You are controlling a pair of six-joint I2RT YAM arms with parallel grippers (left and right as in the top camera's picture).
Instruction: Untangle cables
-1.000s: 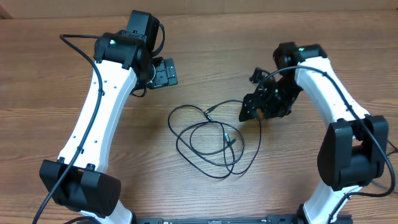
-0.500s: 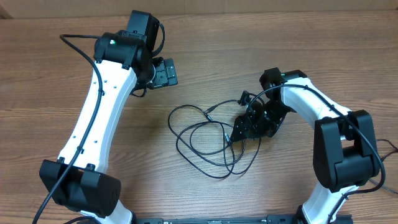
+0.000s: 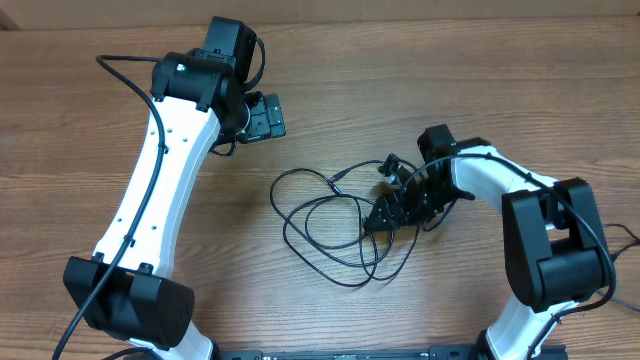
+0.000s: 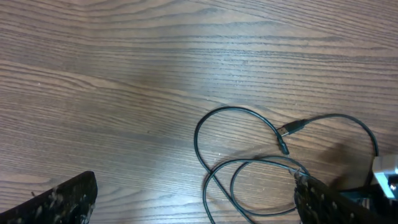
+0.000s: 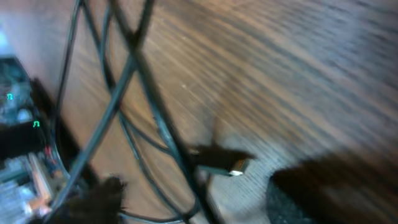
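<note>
Desk [image 3: 480,80]: wood-grain, under everything we see.
Left fingers [image 4: 68,199]: wide apart, near the tangle.
Right fingers [image 5: 311,193]: apart, astride the tangle's right edge.
Cables [image 3: 360,225]: thin black loops crossing mid-desk.
Plug [image 5: 236,167]: metal-tipped, between our right fingers.
Green marks [image 5: 22,111]: too blurred to read.

A wooden table [image 3: 90,120] fills nearly the whole scene, its brown grain running from left to right in long, fine streaks with darker bands. Soft, even light falls on it and leaves a pale sheen toward the left. Beyond the far edge lies a lighter tan strip [image 3: 420,6].
</note>
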